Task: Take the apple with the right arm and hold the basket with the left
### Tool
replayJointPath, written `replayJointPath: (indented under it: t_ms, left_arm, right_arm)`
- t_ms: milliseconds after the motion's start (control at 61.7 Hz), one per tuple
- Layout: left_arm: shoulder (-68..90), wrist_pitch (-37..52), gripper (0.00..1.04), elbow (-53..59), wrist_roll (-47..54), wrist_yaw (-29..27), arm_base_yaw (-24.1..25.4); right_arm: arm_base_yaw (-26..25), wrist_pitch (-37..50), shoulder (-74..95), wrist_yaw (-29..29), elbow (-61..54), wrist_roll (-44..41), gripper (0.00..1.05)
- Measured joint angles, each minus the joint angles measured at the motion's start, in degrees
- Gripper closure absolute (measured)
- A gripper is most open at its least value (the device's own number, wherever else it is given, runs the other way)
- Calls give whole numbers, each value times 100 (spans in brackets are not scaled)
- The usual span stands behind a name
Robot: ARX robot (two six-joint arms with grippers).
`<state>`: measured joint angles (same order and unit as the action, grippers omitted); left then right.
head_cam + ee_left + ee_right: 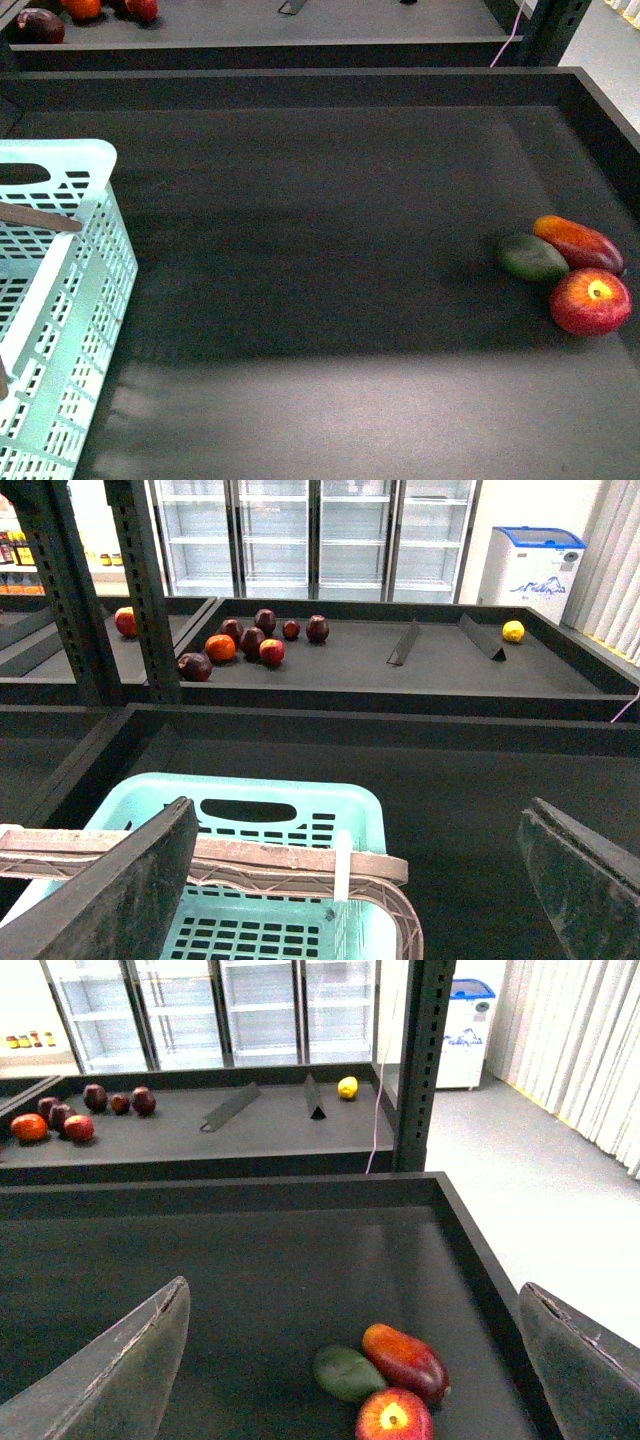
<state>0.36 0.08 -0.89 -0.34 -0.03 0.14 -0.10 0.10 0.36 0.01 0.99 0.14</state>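
One apple [590, 300], one basket [60, 155], two other fruits [533, 258] [580, 243]; left pincer [360, 805] and right pincer [355, 1288] gape.

The basket [70, 300] at the left of the front view is pale green plastic, smooth with a soft shine. The table [320, 250] under it is dark and matt, with no shine. At the lower right, the apple [590, 300] has smooth, glossy red skin. The green fruit [532, 258] next to it looks duller. The right gripper [352, 1290] has grey fingers [130, 1360] that look matt, rough and scuffed. The left gripper [360, 808] has the same dull, scratched grey.
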Motion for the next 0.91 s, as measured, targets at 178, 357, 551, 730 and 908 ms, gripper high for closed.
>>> replayJointPath:
  t_ms: [178, 357, 551, 730, 908]
  left_arm:
    - [0, 0, 7, 0, 0, 0, 0]
    - [0, 0, 7, 0, 0, 0, 0]
    - [0, 0, 7, 0, 0, 0, 0]
    - [647, -1303, 7, -516, -938, 643, 199]
    - [2323, -1626, 7, -1200, -3869, 1941, 1360]
  right_arm:
    - [0, 0, 0, 0, 0, 2, 9]
    - [0, 0, 0, 0, 0, 2, 9]
    - [0, 0, 0, 0, 0, 2, 9]
    - [0, 0, 0, 2, 0, 2, 9]
    - [0, 0, -2, -2, 0, 0, 9]
